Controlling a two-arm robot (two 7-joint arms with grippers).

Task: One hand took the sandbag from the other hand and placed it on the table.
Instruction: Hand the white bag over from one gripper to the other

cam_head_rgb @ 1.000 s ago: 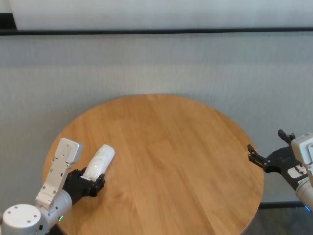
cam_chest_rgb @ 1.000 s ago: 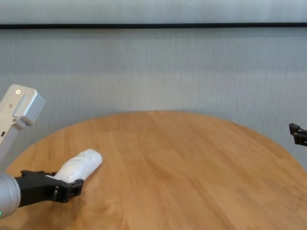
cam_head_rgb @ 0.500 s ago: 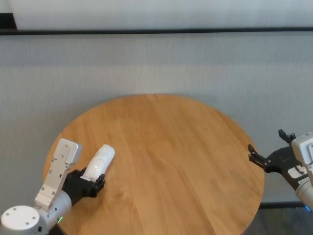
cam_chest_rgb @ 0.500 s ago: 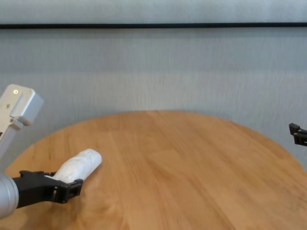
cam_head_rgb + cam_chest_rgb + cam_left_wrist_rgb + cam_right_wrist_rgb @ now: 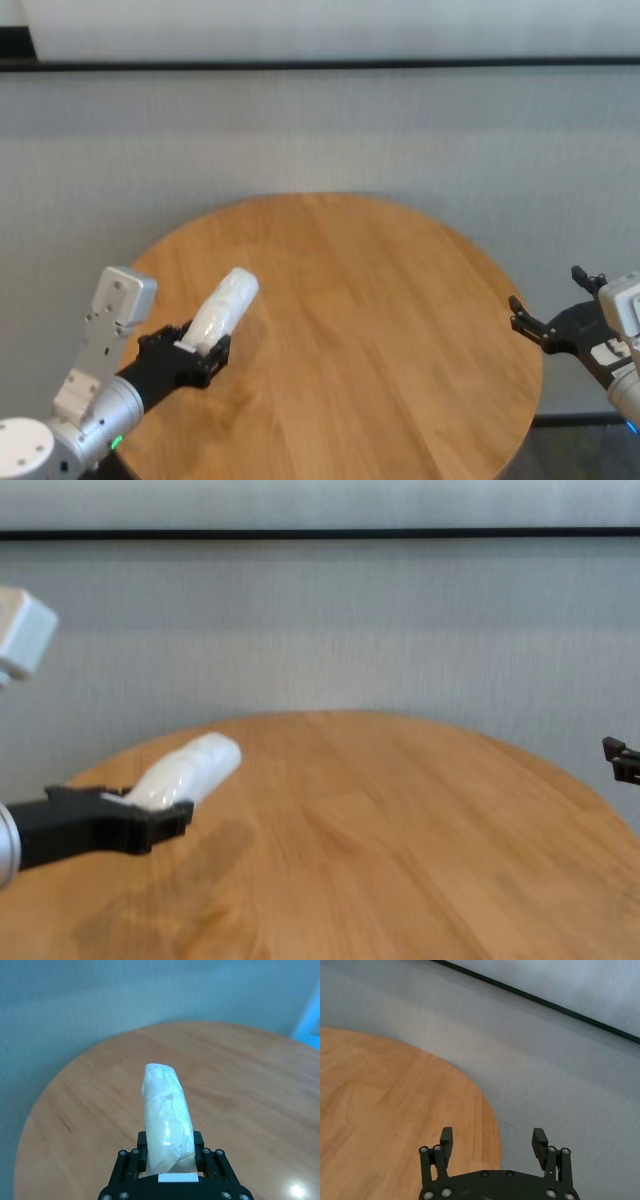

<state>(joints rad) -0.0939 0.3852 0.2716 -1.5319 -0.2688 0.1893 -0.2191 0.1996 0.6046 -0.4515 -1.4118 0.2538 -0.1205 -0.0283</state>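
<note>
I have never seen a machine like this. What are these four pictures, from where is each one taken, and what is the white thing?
This is a robot with two arms, working at a round wooden table. One picture is taken from its head, looking down. One is taken from its chest, lower, along the tabletop. The other two come from small cameras on the wrists, each looking past the black tool at the end of that arm.

The left tool is shut on one end of a white sandbag, a small pouch of crinkly plastic. The bag sticks out forward and is lifted off the wood; the chest picture shows its shadow below.

The right tool is open, holds nothing, and waits at the table's right edge.

Nothing else lies on the table.
</note>
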